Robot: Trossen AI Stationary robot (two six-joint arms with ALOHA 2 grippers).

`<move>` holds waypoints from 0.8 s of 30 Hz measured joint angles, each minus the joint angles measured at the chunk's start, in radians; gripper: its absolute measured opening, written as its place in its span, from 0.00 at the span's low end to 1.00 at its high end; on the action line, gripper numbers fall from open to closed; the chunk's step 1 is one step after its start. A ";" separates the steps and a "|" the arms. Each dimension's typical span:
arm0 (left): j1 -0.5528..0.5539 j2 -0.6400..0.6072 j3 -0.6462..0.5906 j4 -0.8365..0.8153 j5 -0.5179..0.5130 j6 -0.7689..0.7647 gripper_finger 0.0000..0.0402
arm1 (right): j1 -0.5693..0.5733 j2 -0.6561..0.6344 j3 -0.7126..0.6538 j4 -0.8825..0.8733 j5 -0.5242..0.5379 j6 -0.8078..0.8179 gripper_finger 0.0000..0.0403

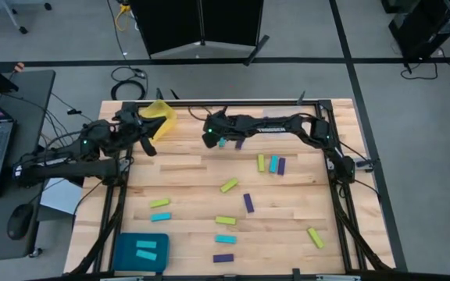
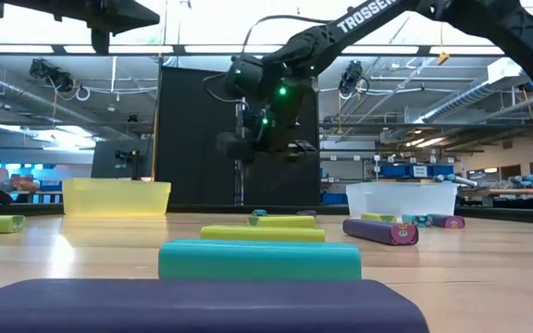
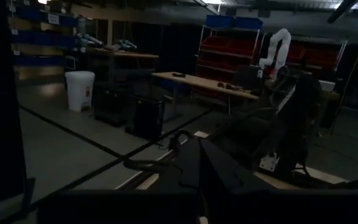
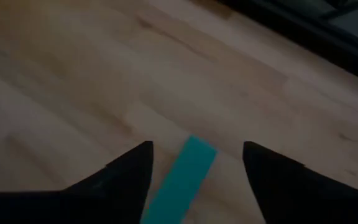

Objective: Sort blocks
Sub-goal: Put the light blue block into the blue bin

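- The right pincer (image 1: 209, 139) hangs over the far middle of the wooden worktop (image 1: 186, 176), its arm reaching in from the right side.
- In the right wrist view its two dark fingers (image 4: 123, 177) stand wide apart, with a cyan block (image 4: 182, 180) lying flat on the wood between them; the fingers do not touch it.
- From above, that cyan block (image 1: 222, 143) sits just under the pincer, with a dark purple block (image 1: 239, 144) right beside it.
- The left pincer (image 1: 143, 125) waits at the far left corner of the worktop, next to the yellow tray (image 1: 161, 115); its fingers are closed.
- Other blocks lie scattered across the worktop: a yellow-green, a cyan and a purple one side by side (image 1: 271, 164) on the right, a tilted yellow-green one (image 1: 229, 186) near the middle, and a purple one (image 1: 248, 203) close by.
- A teal tray (image 1: 141, 252) at the near left corner holds two cyan blocks (image 1: 147, 250).
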 joint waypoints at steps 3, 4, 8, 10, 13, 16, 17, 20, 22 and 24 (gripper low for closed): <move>0.000 -0.015 0.000 -0.002 0.000 0.000 0.02 | -0.015 0.001 0.000 0.004 -0.033 0.027 0.74; 0.000 -0.021 0.000 -0.003 0.000 0.001 0.02 | -0.018 0.002 0.000 0.004 -0.042 0.040 0.76; 0.000 -0.033 0.000 -0.028 0.006 0.002 0.02 | -0.014 0.003 -0.029 0.036 -0.052 0.087 0.84; 0.000 -0.034 0.000 -0.036 0.007 0.002 0.02 | -0.010 0.005 -0.035 0.029 -0.058 0.111 0.86; 0.000 -0.039 0.000 -0.056 0.007 0.003 0.02 | 0.005 0.004 -0.055 0.038 -0.059 0.148 0.86; 0.000 -0.039 0.000 -0.056 0.012 0.003 0.02 | 0.019 0.006 -0.068 0.038 -0.056 0.169 0.84; 0.000 -0.039 0.000 -0.056 0.018 0.006 0.02 | 0.023 0.006 -0.073 0.048 -0.056 0.172 0.83; 0.000 -0.039 0.000 -0.055 0.027 0.022 0.02 | 0.031 0.003 -0.101 0.054 -0.050 0.200 0.79; 0.000 -0.039 0.000 -0.055 0.027 0.023 0.02 | 0.034 0.006 -0.113 0.049 -0.048 0.214 0.77; 0.000 -0.039 0.000 -0.054 0.027 0.027 0.02 | 0.035 0.005 -0.121 0.058 -0.047 0.225 0.76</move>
